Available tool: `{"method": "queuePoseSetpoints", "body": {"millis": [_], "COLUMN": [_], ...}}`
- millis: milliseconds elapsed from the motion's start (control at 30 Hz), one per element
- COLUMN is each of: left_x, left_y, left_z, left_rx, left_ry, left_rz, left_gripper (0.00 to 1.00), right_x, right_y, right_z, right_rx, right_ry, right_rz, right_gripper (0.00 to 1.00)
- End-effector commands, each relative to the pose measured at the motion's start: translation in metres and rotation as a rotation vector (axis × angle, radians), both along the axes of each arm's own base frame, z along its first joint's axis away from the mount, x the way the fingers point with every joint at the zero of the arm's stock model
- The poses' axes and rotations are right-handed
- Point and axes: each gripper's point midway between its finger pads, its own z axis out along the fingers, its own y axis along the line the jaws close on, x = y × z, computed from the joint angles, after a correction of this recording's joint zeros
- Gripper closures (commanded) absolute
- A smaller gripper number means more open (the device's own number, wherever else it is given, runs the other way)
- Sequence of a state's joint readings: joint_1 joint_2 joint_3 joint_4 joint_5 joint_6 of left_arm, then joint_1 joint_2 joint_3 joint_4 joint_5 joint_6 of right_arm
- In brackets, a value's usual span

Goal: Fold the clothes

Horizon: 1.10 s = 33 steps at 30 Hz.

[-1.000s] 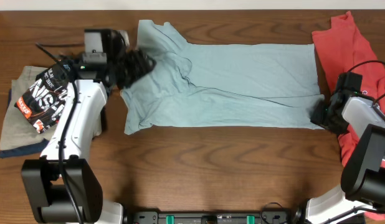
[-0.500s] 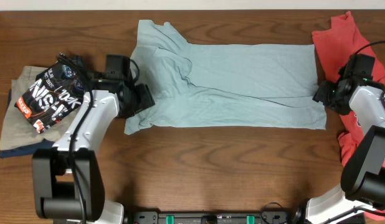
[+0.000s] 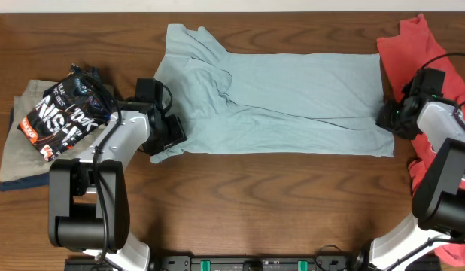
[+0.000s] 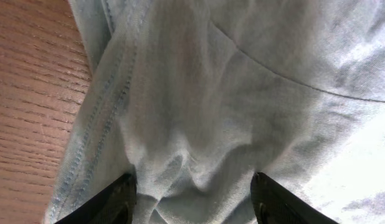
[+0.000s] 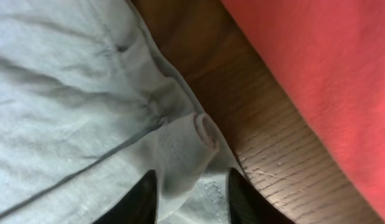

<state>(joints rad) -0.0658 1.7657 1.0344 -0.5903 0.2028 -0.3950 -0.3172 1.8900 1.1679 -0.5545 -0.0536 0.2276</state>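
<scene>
The pale blue-grey T-shirt [image 3: 278, 102] lies flat across the back of the wooden table, its collar end to the left. My left gripper [image 3: 169, 133] is pressed down on the shirt's near left corner. In the left wrist view it [image 4: 194, 185] stands open, with a wrinkled bulge of the shirt [image 4: 230, 93] between the wide-set fingers. My right gripper [image 3: 388, 120] sits at the shirt's near right corner. In the right wrist view it [image 5: 192, 182] straddles a raised fold of the hem [image 5: 186, 146], jaws narrow but still apart. The fold touches the left finger [image 5: 146, 199].
A red T-shirt [image 3: 417, 53] lies at the right edge, partly under the right arm, and shows as red cloth [image 5: 317, 74] beside the hem. A black printed shirt [image 3: 63, 113] tops a stack of folded clothes [image 3: 22, 162] at the left. Bare wood [image 3: 255, 196] runs along the front.
My left gripper came down from the shirt's upper left to its near left corner. My right gripper shifted up to the right hem corner, and its jaws have narrowed round a fold.
</scene>
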Motion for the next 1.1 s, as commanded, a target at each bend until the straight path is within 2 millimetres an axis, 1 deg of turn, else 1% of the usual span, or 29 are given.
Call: {"method": "queuePoseSetpoints", "body": {"millis": [0,33,67,133,200,267,367,400,433,467,500,567,667,767,867,967,1067], "left_x": [-0.002,-0.002,-0.002,-0.002,-0.002,-0.003,-0.005,-0.005,-0.006,-0.006,-0.006,-0.006,-0.006,-0.006,-0.005,-0.005,-0.005], "left_y": [0.003,0.003,0.003,0.003,0.003,0.003,0.003,0.003,0.003,0.003,0.003,0.003,0.003,0.005,0.01,0.013,0.017], "left_z": [-0.005,-0.005,-0.005,-0.005,-0.005,-0.005,-0.006,-0.006,-0.006,-0.006,-0.006,-0.006,-0.006,-0.006,-0.006,-0.007,-0.01], "left_rx": [0.016,0.016,0.016,0.016,0.016,0.016,0.017,0.017,0.017,0.017,0.017,0.017,0.017,0.022,0.051,0.07,0.095], "left_ry": [0.013,0.013,0.014,0.014,0.014,0.019,0.026,0.027,0.028,0.029,0.029,0.029,0.028,0.028,0.026,0.025,0.031], "left_rz": [-0.005,-0.005,-0.005,-0.005,-0.005,-0.005,-0.005,-0.005,-0.005,-0.005,-0.005,-0.005,-0.005,-0.002,0.002,0.005,0.009], "left_gripper": [0.39,0.39,0.39,0.39,0.39,0.39,0.39,0.39,0.39,0.39,0.39,0.39,0.39,0.39,0.36,0.32,0.28], "right_x": [0.004,0.004,0.005,0.008,0.015,0.034,0.067,0.077,0.086,0.091,0.092,0.088,0.069,0.037,0.007,-0.009,-0.02], "right_y": [0.004,0.004,0.004,0.003,0.003,0.005,0.005,0.006,0.008,0.009,0.009,0.01,0.008,-0.006,-0.02,-0.026,-0.021], "right_z": [-0.006,-0.007,-0.006,-0.005,0.0,0.012,0.036,0.044,0.051,0.055,0.056,0.053,0.039,0.022,0.012,0.004,-0.009], "right_rx": [0.009,0.009,0.008,0.005,0.009,0.036,0.095,0.118,0.139,0.147,0.146,0.15,0.118,0.022,-0.074,-0.118,-0.11], "right_ry": [0.005,0.005,0.002,-0.012,-0.045,-0.12,-0.264,-0.313,-0.36,-0.385,-0.391,-0.371,-0.273,-0.118,0.016,0.078,0.101], "right_rz": [0.009,0.009,0.009,0.008,0.012,0.005,-0.034,-0.034,-0.027,-0.026,-0.028,-0.03,-0.017,-0.047,-0.09,-0.104,-0.087], "right_gripper": [0.78,0.86,0.98,0.99,0.99,0.99,0.99,0.96,0.85,0.78,0.75,0.62,0.55,0.53,0.51,0.51,0.51]}}
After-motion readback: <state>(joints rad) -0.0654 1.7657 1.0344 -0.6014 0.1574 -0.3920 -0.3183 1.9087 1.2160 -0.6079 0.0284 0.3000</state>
